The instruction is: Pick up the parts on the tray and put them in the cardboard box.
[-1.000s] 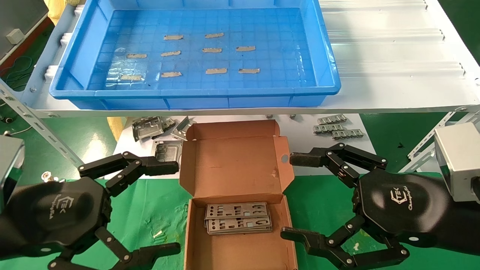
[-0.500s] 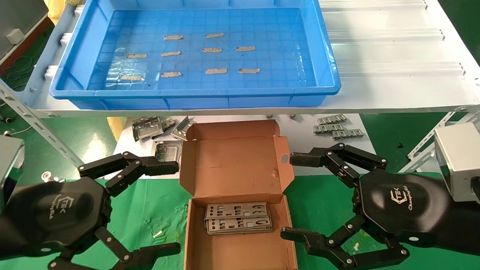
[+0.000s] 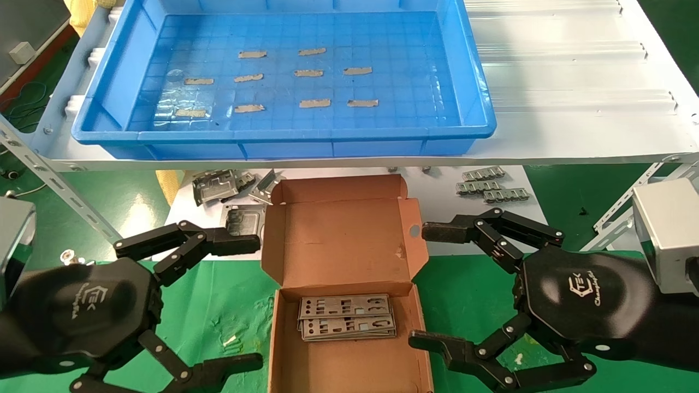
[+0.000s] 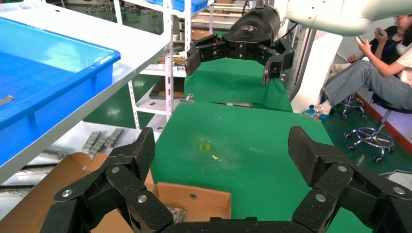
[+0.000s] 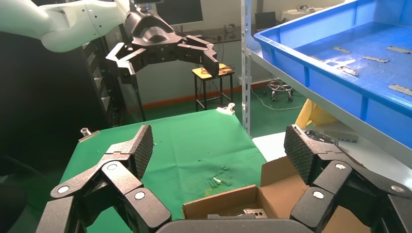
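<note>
Nothing has moved since before: our left gripper [image 3: 248, 297] and right gripper [image 3: 423, 286] hang wide beside the cardboard box [image 3: 341, 248] holding the parts [image 3: 347, 319], tray [image 3: 475, 87] bare but for small strips; closing could crush a flap.

Nothing has changed: both tools and the parts [image 3: 347, 317] stayed put.

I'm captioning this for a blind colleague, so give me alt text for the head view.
A cardboard box lies open holding stacked parts, flanked by the open left gripper and right gripper. Behind, a shelf's blue tray contains only metal strips.
</note>
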Available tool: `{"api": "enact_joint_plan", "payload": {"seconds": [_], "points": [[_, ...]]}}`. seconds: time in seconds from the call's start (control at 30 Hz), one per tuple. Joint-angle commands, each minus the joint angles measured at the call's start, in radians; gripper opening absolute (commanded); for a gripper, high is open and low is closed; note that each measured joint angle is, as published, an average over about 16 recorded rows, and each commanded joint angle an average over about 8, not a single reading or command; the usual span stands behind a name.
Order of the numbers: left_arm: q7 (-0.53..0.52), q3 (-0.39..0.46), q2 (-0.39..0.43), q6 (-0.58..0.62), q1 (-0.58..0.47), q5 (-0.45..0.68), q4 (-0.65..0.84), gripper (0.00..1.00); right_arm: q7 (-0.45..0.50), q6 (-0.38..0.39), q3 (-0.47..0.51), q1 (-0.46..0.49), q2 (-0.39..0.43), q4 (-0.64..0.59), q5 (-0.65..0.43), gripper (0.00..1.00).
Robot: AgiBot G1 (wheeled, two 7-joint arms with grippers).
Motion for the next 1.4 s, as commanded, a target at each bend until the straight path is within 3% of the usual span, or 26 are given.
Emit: {"api": "enact_joint_plan", "payload": {"seconds": [0.03, 1.4], "points": [[0.0, 0.0, 0.0, 0.0, 0.0, 0.0, 0.0, 1.0, 0.0, 0.0, 0.0, 0.0, 0.0, 0.0, 0.0, 1.0], [0.0, 0.0, 0.0, 0.0, 0.0, 0.0, 0.0, 1.0, 0.0, 0.0, 0.0, 0.0, 0.0, 0.0, 0.0, 1.0]]}}
